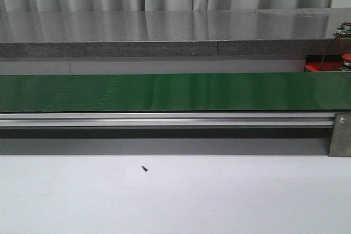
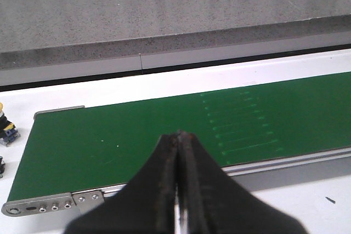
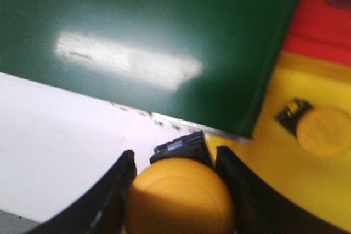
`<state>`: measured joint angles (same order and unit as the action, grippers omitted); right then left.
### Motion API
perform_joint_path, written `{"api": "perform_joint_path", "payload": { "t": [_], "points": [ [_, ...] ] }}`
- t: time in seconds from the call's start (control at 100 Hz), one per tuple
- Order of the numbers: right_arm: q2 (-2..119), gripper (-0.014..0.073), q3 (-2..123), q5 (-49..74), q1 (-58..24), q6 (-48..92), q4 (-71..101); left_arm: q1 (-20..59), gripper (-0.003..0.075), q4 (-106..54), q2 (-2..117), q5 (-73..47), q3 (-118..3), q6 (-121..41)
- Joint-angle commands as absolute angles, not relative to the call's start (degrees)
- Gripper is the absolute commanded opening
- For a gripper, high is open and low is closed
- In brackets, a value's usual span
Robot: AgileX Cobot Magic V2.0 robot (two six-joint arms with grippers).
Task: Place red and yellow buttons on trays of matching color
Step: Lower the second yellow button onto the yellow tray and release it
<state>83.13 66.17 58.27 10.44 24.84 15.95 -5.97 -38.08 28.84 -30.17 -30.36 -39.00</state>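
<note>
Glossy smooth green belt (image 1: 164, 91), brushed metal rail (image 1: 164, 119), speckled stone-like ledge (image 1: 137, 32), matt white table (image 1: 192, 195).

Even, soft overhead light; broad white glare on the green belt (image 3: 137, 42) in the blurred right wrist view; front view sharp, dim shadow beneath the rail (image 1: 164, 120).

belt (image 1: 164, 92) across table (image 1: 175, 195), tray (image 1: 321, 67) behind its right end

The red tray (image 1: 319, 67) and a red button (image 1: 346, 58) are cut off by the front view's right edge.
</note>
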Motion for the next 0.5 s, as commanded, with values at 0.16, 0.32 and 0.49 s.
{"api": "perform_joint_path", "payload": {
  "t": [0.16,0.32,0.49],
  "points": [
    [74.6,0.0240,56.2,50.6,21.4,24.7,18.1,-5.5,-0.0020,-40.0,29.1,-26.1,-32.1,-39.0],
    [75.4,0.0240,53.0,45.7,24.1,24.7,18.1,-5.5,-0.0020,-40.0,29.1,-26.1,-32.1,-39.0],
    [78.0,0.0240,51.9,42.8,24.1,24.7,18.1,-5.5,-0.0020,-40.0,29.1,-26.1,-32.1,-39.0]
  ]
}}
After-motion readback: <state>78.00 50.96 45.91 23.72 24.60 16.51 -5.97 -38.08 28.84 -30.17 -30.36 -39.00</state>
